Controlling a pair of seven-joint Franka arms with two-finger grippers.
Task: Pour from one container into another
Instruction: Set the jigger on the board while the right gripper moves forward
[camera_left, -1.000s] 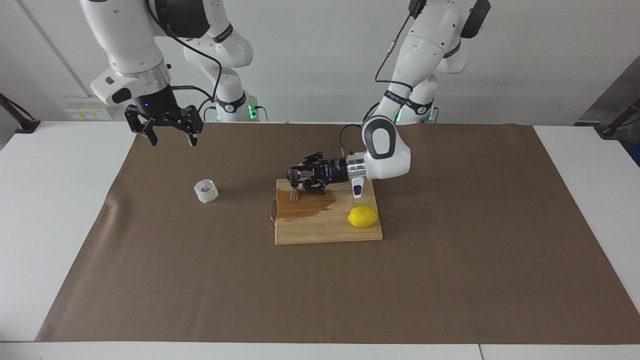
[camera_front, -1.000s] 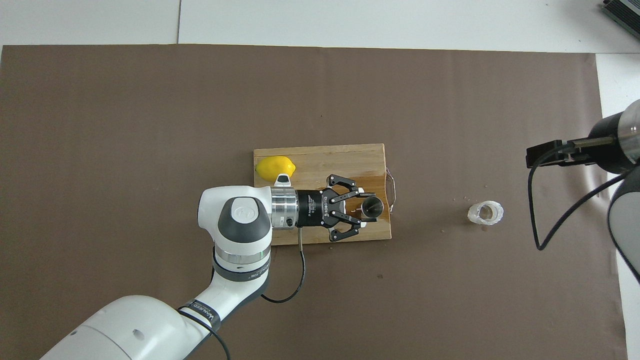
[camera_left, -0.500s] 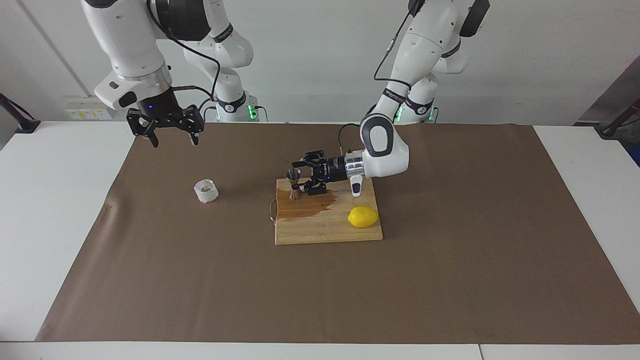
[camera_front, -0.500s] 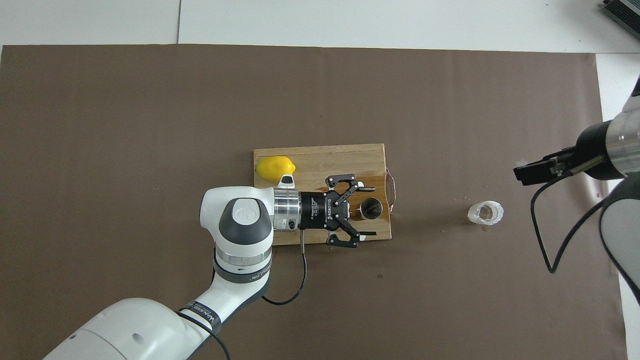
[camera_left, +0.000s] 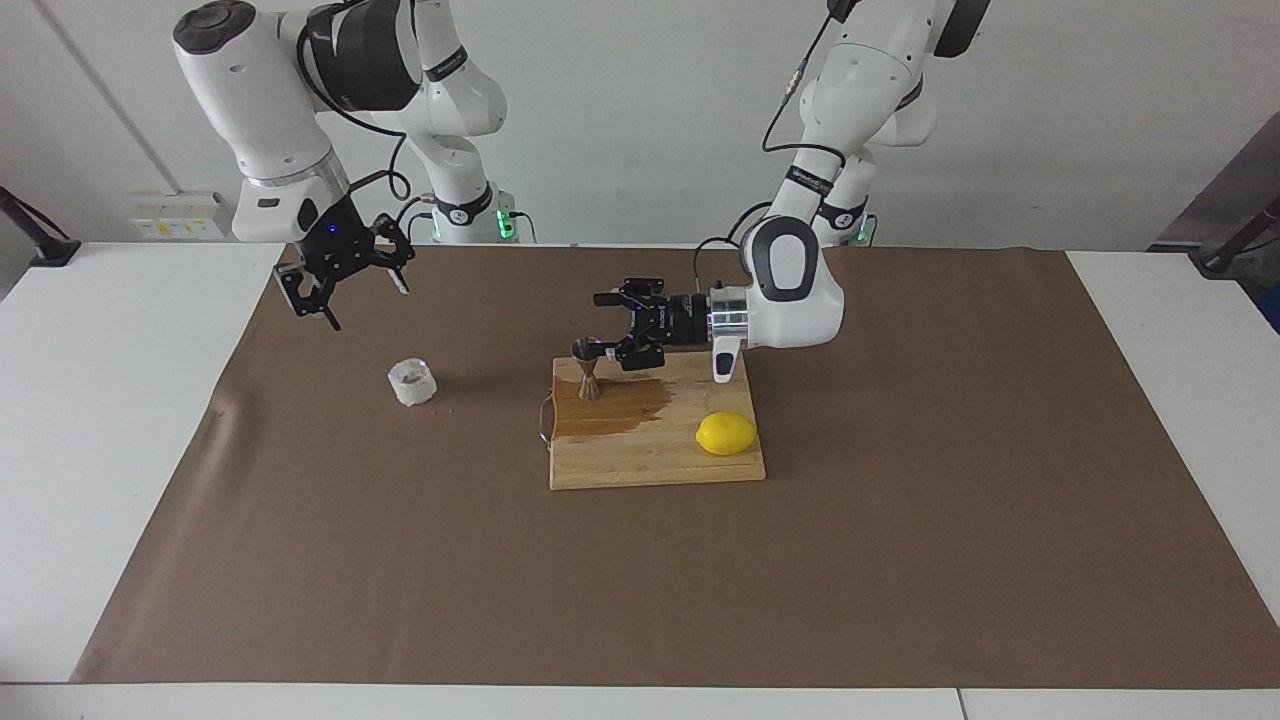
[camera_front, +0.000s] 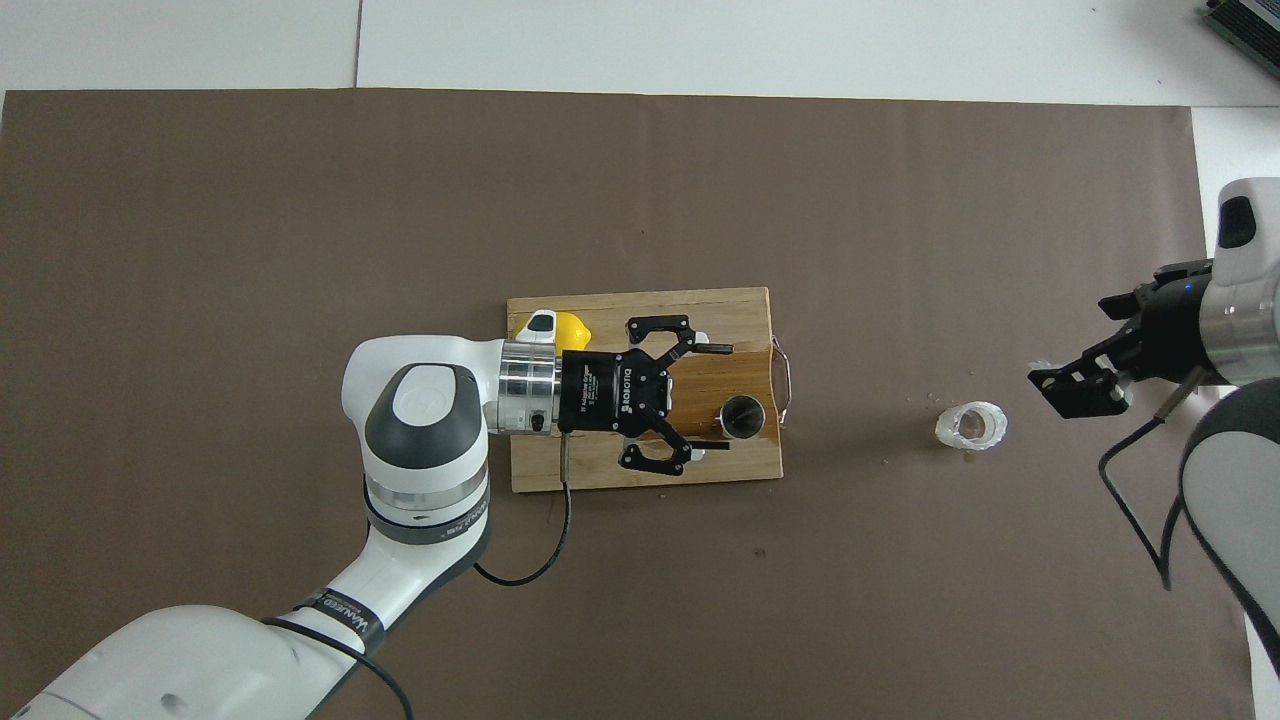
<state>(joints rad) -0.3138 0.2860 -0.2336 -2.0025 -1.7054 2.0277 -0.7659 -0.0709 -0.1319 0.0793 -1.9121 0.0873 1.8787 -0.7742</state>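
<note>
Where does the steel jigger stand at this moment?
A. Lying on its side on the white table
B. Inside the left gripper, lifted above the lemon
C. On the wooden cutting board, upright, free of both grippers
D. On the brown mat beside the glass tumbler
C: the steel jigger stands upright on the wooden cutting board, and the open left gripper is beside it without touching it.

A brown mat (camera_left: 900, 520) covers the white table (camera_left: 120, 420), carrying a wooden board (camera_left: 640, 460) and a glass tumbler (camera_left: 412, 382).
</note>
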